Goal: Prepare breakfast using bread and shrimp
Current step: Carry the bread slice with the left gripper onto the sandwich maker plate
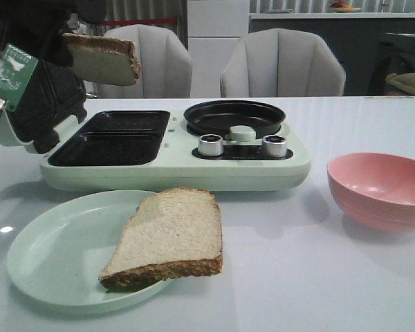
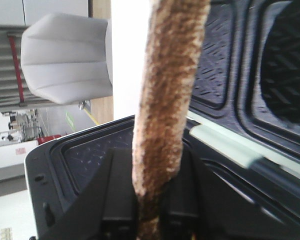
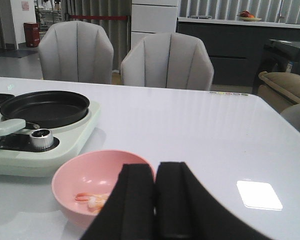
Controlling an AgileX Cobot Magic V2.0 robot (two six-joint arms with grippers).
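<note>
Nearest me, on the pale green plate (image 1: 52,252) at the front of the bench (image 1: 318,290), lies one slice of bread (image 1: 169,238), flat, its near crust hanging just over the plate's rim; I judge it waits there for its turn.

Up at the far left, my left fingers (image 2: 150,220) are clamped on the second slice (image 1: 104,59), gripping it by one edge so it stands out level in the air above the open lid of the breakfast maker (image 1: 173,155). From the wrist I see only its brown crust (image 2: 165,100) edge-on, with the ridged black grill plates (image 1: 114,138) beyond it. Holding it by the edge leaves its face free to lay down in one of the two grill wells, which I take to be the step in hand.

Right of the grill sits the small black pan (image 1: 235,117), bare, with two silver knobs (image 1: 211,145) in front.

Farthest right is the pink bowl (image 1: 380,190). My right fingers (image 3: 155,205) hang just near of it, mostly closed. Inside the bowl the shrimp (image 3: 92,199) lie in a small pink-orange heap, not yet touched.
</note>
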